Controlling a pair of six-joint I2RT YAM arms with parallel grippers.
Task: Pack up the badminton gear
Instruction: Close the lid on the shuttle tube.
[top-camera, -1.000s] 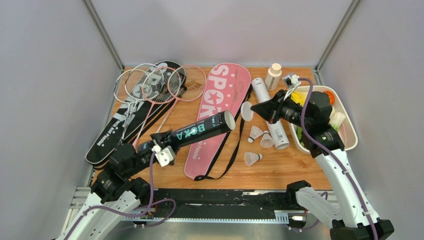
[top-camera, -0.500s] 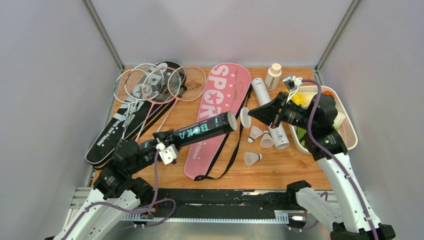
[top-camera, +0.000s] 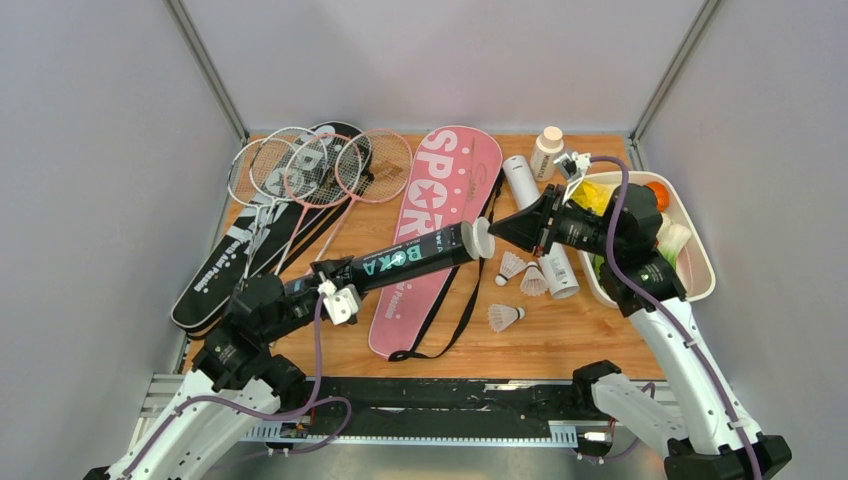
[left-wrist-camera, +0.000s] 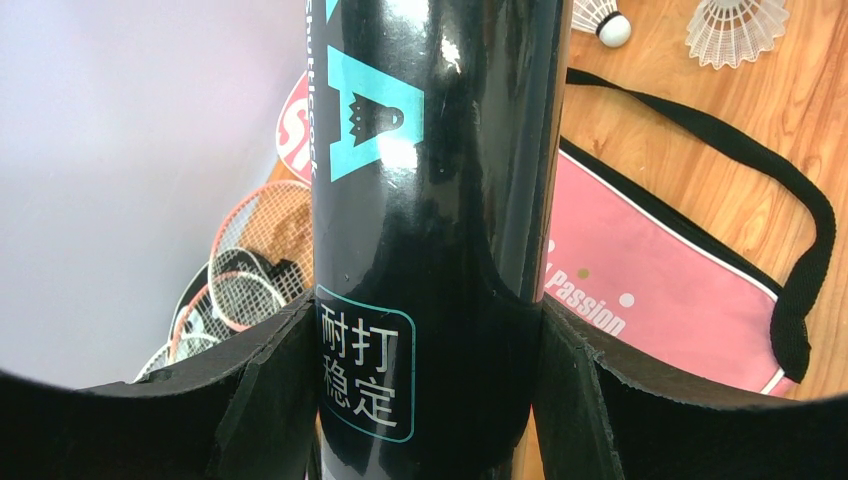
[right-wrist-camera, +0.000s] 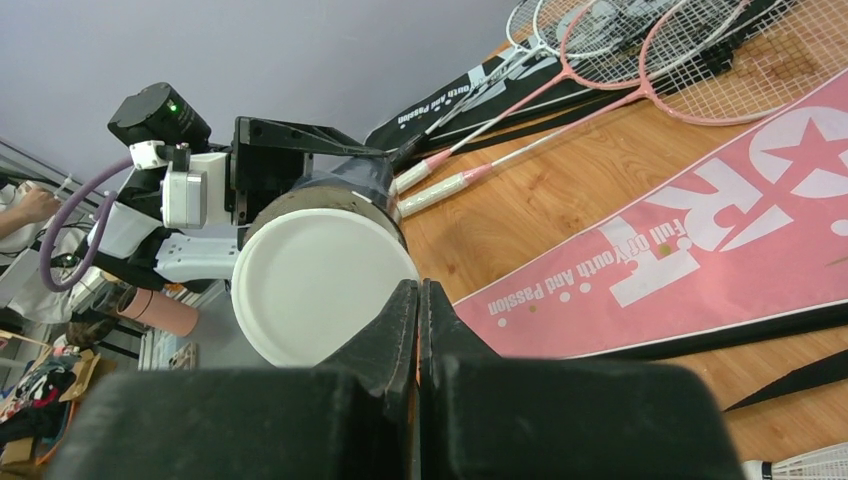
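Over the pink bag (top-camera: 440, 200), only the top view gives the whole layout: the left gripper (top-camera: 335, 283) holds the black tube (top-camera: 400, 260) clear of the bench (top-camera: 560, 340), slanting up to the right; the right gripper (top-camera: 500, 229) meets the tube's far end with a white lid (top-camera: 483, 238); three shuttlecocks (top-camera: 511, 266) lie on the wood near that meeting point, beside a white tube (top-camera: 522, 178) lying flat; the rackets (top-camera: 300, 165) fan over a black bag (top-camera: 215, 280) at far left.

The left wrist view adds the grip itself: both fingers press against the tube's sides, with the jaws spread wide around it; the right wrist view shows its fingers pinched together with no gap, on the lid's near rim, and the round lid face set against the tube's mouth; whether the lid is fully seated cannot be told.

The left arm reaches low and forward, its forearm in line with the tube; the right arm stands tall, elbow bent beside the white tray (top-camera: 700, 270), wrist pointing left and nearly level.

Teal letters on the black tube read "BOKA" from above; close up, a boxed label reads "耐打稳定"; the pink bag shows "SPOR" in the top view and "Full Of Youth and Passion" in the right wrist view.
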